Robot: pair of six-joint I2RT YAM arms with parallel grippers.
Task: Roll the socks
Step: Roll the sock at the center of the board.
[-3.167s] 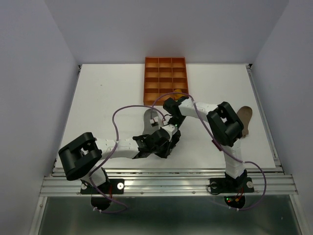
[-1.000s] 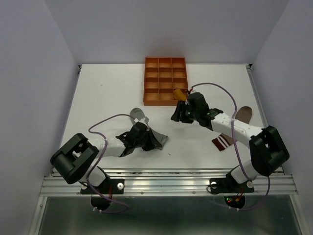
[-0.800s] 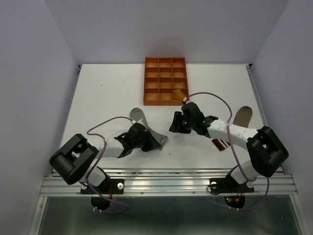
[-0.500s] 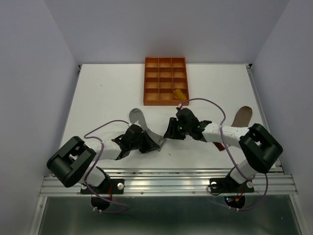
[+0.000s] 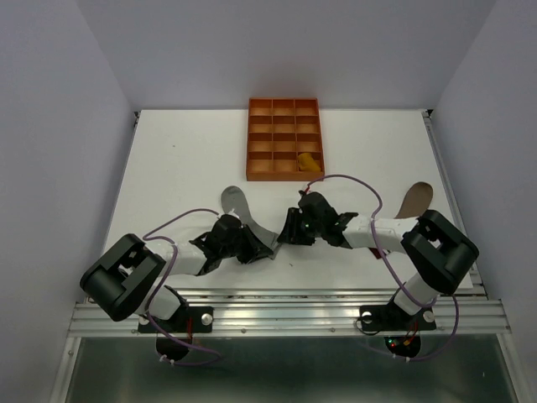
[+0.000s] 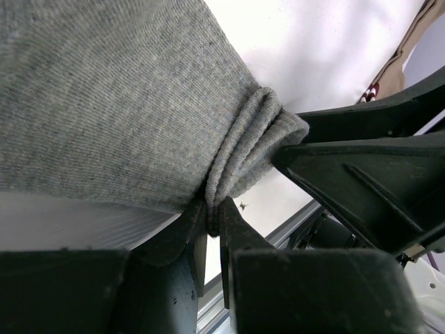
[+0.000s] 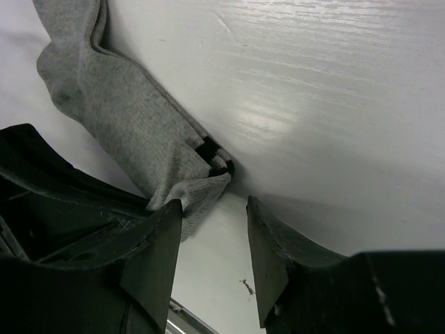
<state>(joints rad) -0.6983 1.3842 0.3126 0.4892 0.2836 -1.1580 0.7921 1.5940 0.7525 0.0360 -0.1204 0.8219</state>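
around: orange tray (image 5: 284, 138) far-centre on tabletop (image 5: 176, 168), mustard sock (image 5: 309, 159) bundled in a right-column compartment | taupe sock (image 5: 413, 200) at right, partly hidden by right arm (image 5: 394, 231) | grey sock (image 6: 125, 90) near-centre, lying flat, striped cuff end folded into layers | left fingers (image 6: 184, 229) clenched on that fold | right fingers (image 7: 268, 243) spread apart, just beside the cuff
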